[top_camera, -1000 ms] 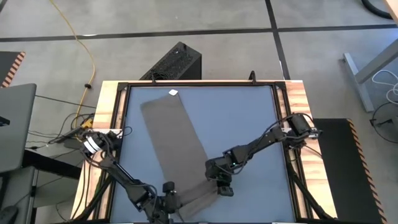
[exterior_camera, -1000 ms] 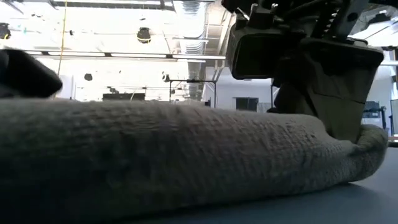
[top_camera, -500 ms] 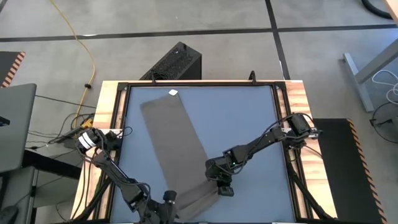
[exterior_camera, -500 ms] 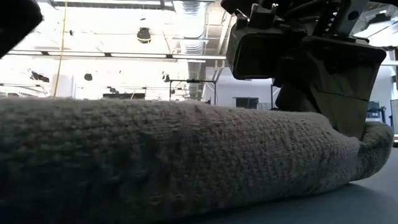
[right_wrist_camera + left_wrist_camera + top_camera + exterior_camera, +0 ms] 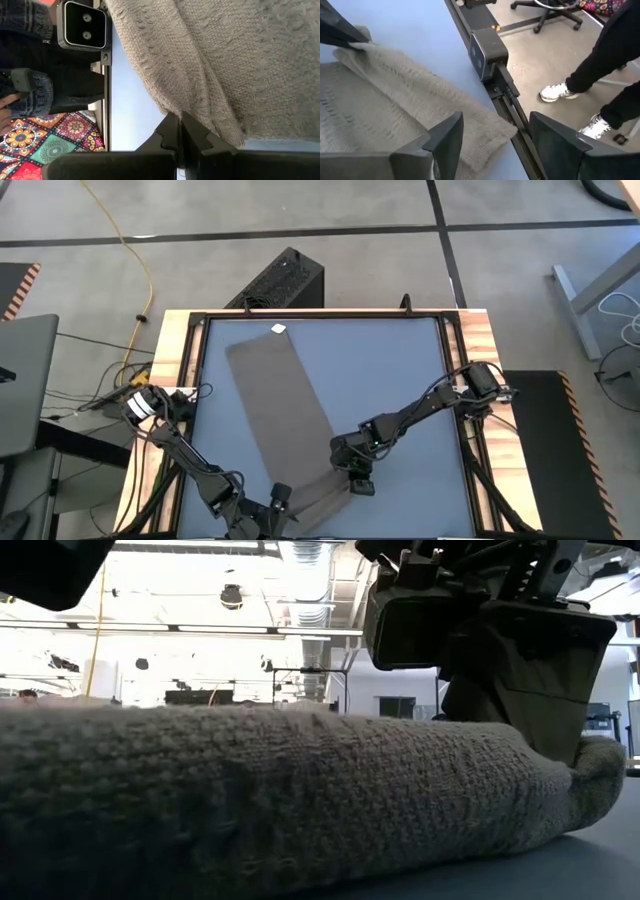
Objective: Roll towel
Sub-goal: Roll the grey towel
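Your left gripper (image 5: 492,145) stands spread wide over the near folded corner of the towel (image 5: 280,410), holding nothing. Your right gripper (image 5: 181,131) is pressed together, pinching the towel's folded edge on the opposite side of that same fold. The towel is a taupe, coarse-knit strip lying diagonally across the blue table (image 5: 390,370), its near end doubled over into a soft roll by the front edge. A small white tag (image 5: 278,329) sits at its far end; no writing is legible.

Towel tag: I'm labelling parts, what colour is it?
White; the small tag on the grey-brown towel shows best in the high view.
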Robot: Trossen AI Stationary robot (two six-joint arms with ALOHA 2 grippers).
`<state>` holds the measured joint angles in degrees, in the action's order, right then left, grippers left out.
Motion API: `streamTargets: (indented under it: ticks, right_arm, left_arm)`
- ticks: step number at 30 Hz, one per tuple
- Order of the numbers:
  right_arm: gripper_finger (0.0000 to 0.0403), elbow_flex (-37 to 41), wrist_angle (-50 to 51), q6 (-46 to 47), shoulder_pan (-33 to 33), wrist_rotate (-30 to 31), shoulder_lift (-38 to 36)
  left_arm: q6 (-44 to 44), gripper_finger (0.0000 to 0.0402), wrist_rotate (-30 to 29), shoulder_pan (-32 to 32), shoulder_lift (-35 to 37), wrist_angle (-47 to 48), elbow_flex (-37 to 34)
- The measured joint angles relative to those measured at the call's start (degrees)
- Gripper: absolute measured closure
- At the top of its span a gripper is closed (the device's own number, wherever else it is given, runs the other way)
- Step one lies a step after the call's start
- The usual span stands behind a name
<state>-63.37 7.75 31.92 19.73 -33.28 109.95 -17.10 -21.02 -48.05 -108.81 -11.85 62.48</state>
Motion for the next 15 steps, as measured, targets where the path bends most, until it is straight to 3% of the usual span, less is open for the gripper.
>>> streamTargets:
  ticks: [8, 15]
  right_arm:
    - [0.0379, -0.05, 0.09, 1.41, -0.71, 0.15, 0.00]
    - [0.0378, -0.07, -0.21, 2.32, -0.76, 0.19, -0.02]
  left_arm:
    - [-0.31, 0.0202, 1.75, -0.42, -4.94, -3.57, 2.31]
    - [-1.90, 0.0221, -0.82, -0.68, -7.48, 5.48, 7.11]
